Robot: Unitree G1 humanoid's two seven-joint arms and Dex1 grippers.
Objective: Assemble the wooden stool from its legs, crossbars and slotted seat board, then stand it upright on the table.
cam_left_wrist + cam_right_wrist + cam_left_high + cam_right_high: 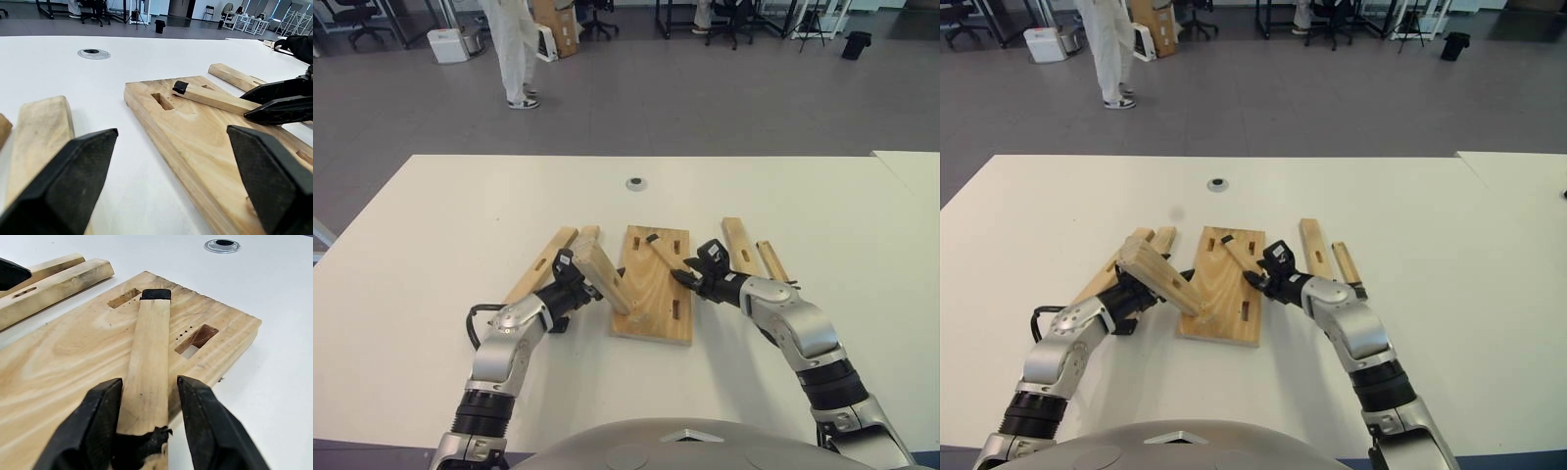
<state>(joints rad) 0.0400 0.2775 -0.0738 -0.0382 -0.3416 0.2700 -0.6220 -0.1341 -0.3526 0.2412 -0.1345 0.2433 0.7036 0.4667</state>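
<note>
Right gripper [149, 382]: fingers pressed against both sides of a crossbar [151, 333], pinching it at its near end. The bar runs straight out from the jaws and lies on the seat board [73, 357]. Its black-capped tip rests between two open slots [195, 338] and is seated in neither.

Left gripper [171, 132]: fingers spread wide with nothing between them, and the board's edge just ahead. A thick leg [605, 279] slants over this gripper, its far end set in the board.

Outboard of the left gripper, two slotted lengths [543, 259] lie side by side on the table [460, 215]. Outboard of the right gripper lie two more pieces [737, 243], one thinner than the other.

Progress, my judgement: early.
- One leg is set in the board, and every slot I can see is empty.
- The board lies flat.
- Still to do: the other legs, all crossbars, then standing the stool up.

Hard to make out:
- The leg's far end covers the board where the fourth slot is.
- The right arm hides part of the board's edge.
- I cannot confirm the full part count.
</note>
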